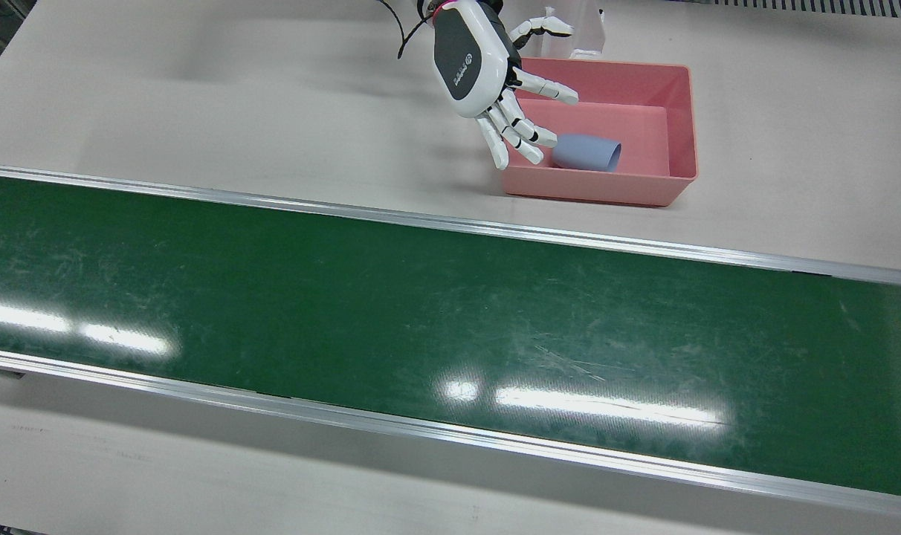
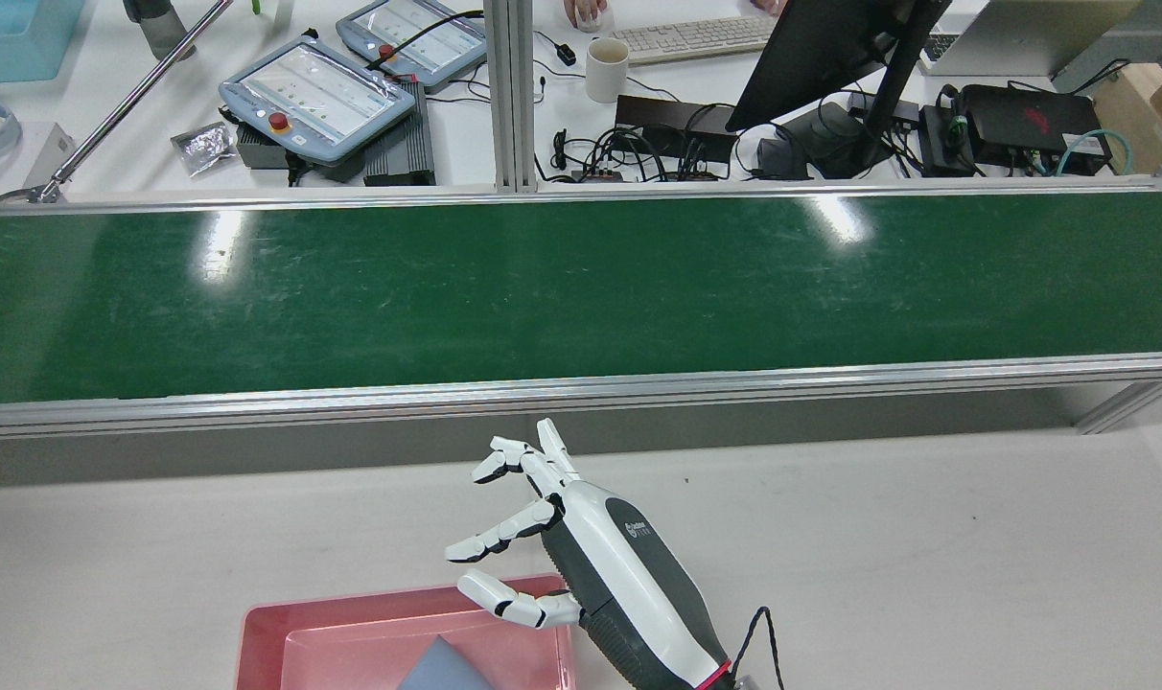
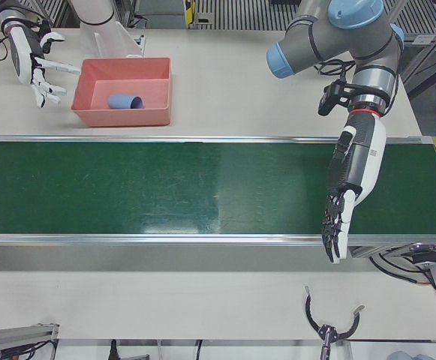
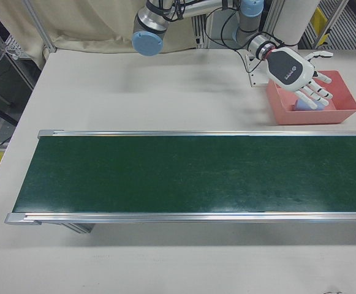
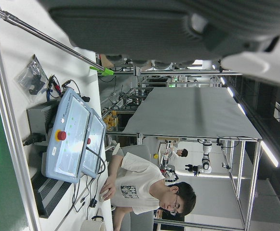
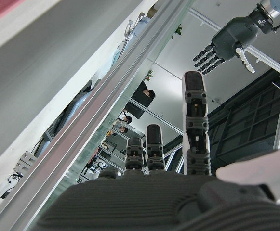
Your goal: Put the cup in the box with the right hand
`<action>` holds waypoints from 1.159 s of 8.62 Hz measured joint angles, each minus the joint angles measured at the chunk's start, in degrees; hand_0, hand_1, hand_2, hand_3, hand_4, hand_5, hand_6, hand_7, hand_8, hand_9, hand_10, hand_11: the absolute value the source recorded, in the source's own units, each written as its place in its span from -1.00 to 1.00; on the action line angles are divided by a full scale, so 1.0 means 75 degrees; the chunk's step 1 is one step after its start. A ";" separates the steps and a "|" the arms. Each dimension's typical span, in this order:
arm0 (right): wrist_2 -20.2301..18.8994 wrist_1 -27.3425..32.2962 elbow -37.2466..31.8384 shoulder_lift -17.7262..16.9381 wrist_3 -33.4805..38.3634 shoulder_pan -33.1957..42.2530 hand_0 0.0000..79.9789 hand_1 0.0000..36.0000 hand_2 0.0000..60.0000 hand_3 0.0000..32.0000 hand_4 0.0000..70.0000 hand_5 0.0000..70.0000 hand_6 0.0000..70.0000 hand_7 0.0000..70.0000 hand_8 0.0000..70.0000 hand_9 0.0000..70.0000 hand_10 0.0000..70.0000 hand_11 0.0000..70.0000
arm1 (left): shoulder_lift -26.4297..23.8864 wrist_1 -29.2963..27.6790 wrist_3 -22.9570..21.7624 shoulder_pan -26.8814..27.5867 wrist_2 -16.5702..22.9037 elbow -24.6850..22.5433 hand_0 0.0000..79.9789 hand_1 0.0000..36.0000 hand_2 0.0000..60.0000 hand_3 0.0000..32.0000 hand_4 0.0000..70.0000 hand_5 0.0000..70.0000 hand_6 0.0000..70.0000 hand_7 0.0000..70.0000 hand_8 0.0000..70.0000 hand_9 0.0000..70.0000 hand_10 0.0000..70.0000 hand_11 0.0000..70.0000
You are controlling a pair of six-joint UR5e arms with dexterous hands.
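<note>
Box (image 2: 255, 632) edge-cropped, cup (image 2: 442, 669) half-hidden.

A robotics lab: green conveyor belt (image 2: 581, 287) mid-frame, teach pendants (image 2: 317, 93), keyboard (image 2: 691, 38) and cabling along the top.

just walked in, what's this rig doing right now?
The small blue cup lies on its side inside the shallow pink plastic box, nothing touching it. The right hand hovers open with fingers spread above the box's edge. The left hand hangs idle over the green conveyor belt, which carries nothing. The placement looks done.
</note>
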 measured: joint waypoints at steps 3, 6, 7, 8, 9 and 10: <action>-0.0220 -0.0107 0.1444 -0.1629 0.1137 0.0947 -0.13 -1.00 -0.98 -1.00 0.93 -1.00 -0.79 0.21 -0.72 -0.47 -0.94 -0.95 | 0.0000 -0.0004 0.0000 -0.0004 0.0000 -0.0005 -1.00 -1.00 -1.00 -1.00 -1.00 -1.00 -1.00 -1.00 -1.00 -1.00 -1.00 -1.00; -0.1134 -0.1749 0.1867 -0.2453 0.3678 0.2551 -0.07 -1.00 -0.92 -1.00 1.00 -1.00 -0.76 0.28 -0.67 -0.42 -0.91 -0.90 | 0.0003 -0.0008 0.0000 -0.0008 0.0003 -0.0006 -1.00 -1.00 -1.00 -1.00 -1.00 -1.00 -1.00 -1.00 -1.00 -1.00 -1.00 -1.00; -0.1680 -0.2468 0.1721 -0.2498 0.4747 0.3355 -0.07 -1.00 -0.90 -1.00 1.00 -1.00 -0.76 0.31 -0.67 -0.41 -0.91 -0.89 | 0.0005 -0.0004 0.0000 -0.0008 0.0001 -0.0002 -1.00 -1.00 -1.00 -1.00 -1.00 -1.00 -1.00 -1.00 -1.00 -1.00 -1.00 -1.00; -0.2467 -0.2891 0.1478 -0.2508 0.5537 0.4379 -0.08 -1.00 -0.89 -1.00 1.00 -1.00 -0.73 0.43 -0.66 -0.38 -0.89 -0.88 | 0.0004 -0.0005 0.0000 -0.0008 0.0001 -0.0003 -1.00 -1.00 -1.00 -1.00 -1.00 -1.00 -1.00 -1.00 -1.00 -1.00 -1.00 -1.00; -0.3381 -0.3117 0.1162 -0.2509 0.6186 0.5537 -0.08 -1.00 -0.88 -1.00 1.00 -1.00 -0.70 0.52 -0.64 -0.34 -0.87 -0.86 | 0.0006 -0.0008 0.0000 -0.0008 0.0004 -0.0001 -1.00 -1.00 -1.00 -1.00 -1.00 -1.00 -1.00 -1.00 -1.00 -1.00 -1.00 -1.00; -0.4299 -0.3216 0.0720 -0.2522 0.6853 0.6749 -0.10 -1.00 -0.90 -1.00 1.00 -1.00 -0.69 0.54 -0.63 -0.32 -0.86 -0.83 | 0.0008 -0.0010 0.0000 -0.0009 0.0004 0.0000 -1.00 -1.00 -1.00 -1.00 -1.00 -1.00 -1.00 -1.00 -1.00 -1.00 -1.00 -1.00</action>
